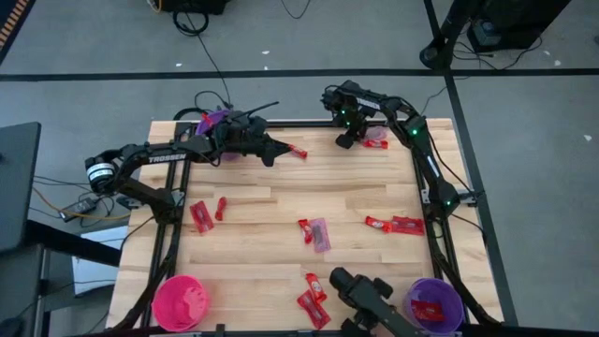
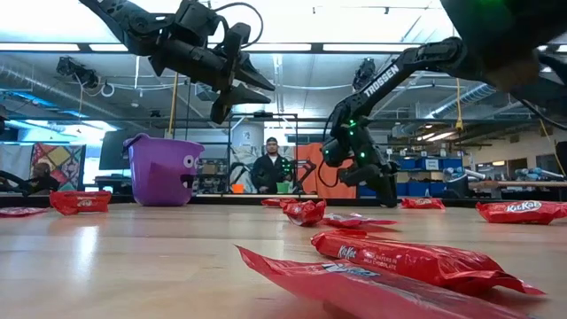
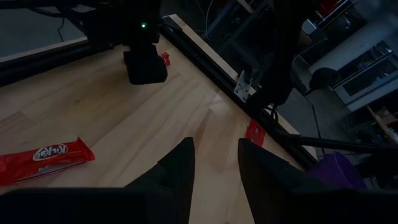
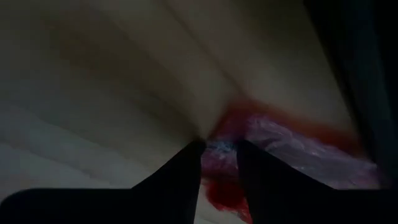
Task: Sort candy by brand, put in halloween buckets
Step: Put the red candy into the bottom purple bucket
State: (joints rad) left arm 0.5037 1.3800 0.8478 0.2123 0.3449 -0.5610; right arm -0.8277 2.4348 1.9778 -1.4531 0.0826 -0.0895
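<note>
1 red KitKat bar (image 3: 45,160) lies near the left pincer (image 3: 214,163), its fingers apart.

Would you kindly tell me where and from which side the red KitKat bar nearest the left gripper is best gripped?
The red KitKat bar lies flat on the table with bare wood all round. Probably best to come straight down with the left gripper and close the jaws across the narrow width at mid-length.
</note>
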